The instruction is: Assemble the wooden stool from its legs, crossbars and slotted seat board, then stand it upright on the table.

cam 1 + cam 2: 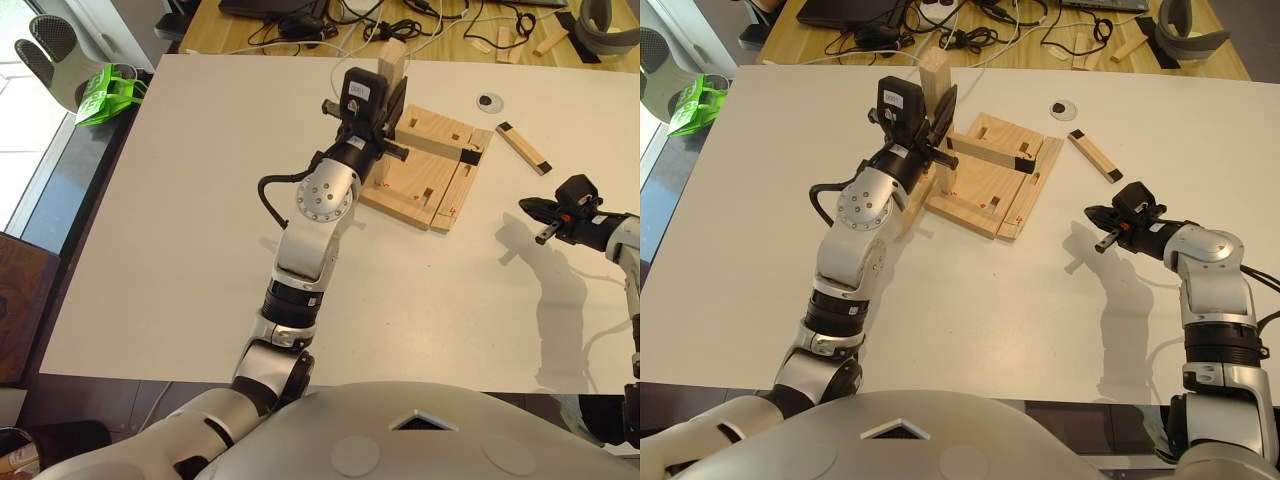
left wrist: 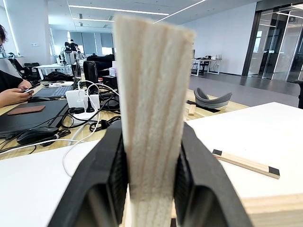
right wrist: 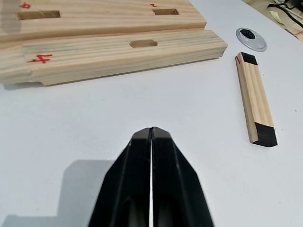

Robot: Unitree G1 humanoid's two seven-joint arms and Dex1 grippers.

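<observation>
Head cameras: a white table (image 1: 180, 250) carries one flat, pale wooden slotted seat board (image 1: 425, 185), turned so a corner faces the robot, with red marks beside its slots. One black-tipped wooden crossbar (image 1: 990, 152) is held up above the board's far part, its long axis roughly left to right. One pale wooden leg (image 1: 391, 58) stands upright at the board's far left edge, long axis vertical. The black left gripper (image 1: 393, 100) is clamped on it and hides the leg's foot, so whether it sits in a slot cannot be told. A second, loose black-tipped wooden bar (image 1: 523, 147) lies flat on the table to the right of the board, apart from it, angled with its far end nearer the board. One small grey round disc (image 1: 489, 101) sits just beyond it. The black right gripper (image 1: 1092, 212) hovers over bare table right of the board — apart from all the wood. Past the table is a wooden desk (image 1: 215, 35) strewn with cables. Left wrist camera: two black fingers (image 2: 111, 175) press on opposite faces of the leg, which rises straight between them. Right wrist camera: the right gripper's jaws meet tip to tip, gripping nothing — ahead lie the board and one narrower single-slot wooden strip (image 3: 123, 54) flush against its edge.
</observation>
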